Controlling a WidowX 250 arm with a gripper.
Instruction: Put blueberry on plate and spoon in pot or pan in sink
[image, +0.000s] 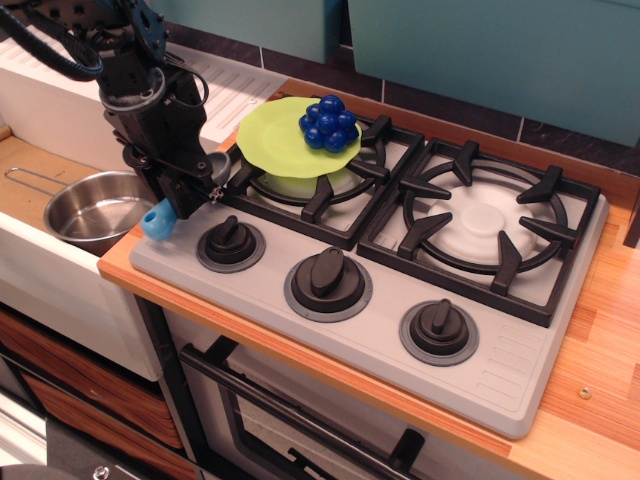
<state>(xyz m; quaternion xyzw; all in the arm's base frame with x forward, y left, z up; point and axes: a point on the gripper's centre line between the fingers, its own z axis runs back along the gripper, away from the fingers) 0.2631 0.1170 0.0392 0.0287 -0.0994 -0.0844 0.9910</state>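
1. Grey stovetop on wooden counter; sink at its left end.
2. Blueberry sits on plate, over rear-left burner.
3. Spoon at stovetop's left edge, blue handle end showing.
4. Pot in sink, just beside that edge.
5. My arm reaches down from upper left.
6. My gripper clamps the spoon.

You had even, soft indoor light, fairly bright, with no hard shadows. The pot at the left showed a pale glare on its steel wall, and the blueberry carried small white highlights. The stove knobs were sharp. The dark arm at upper left looked slightly soft and lost detail.
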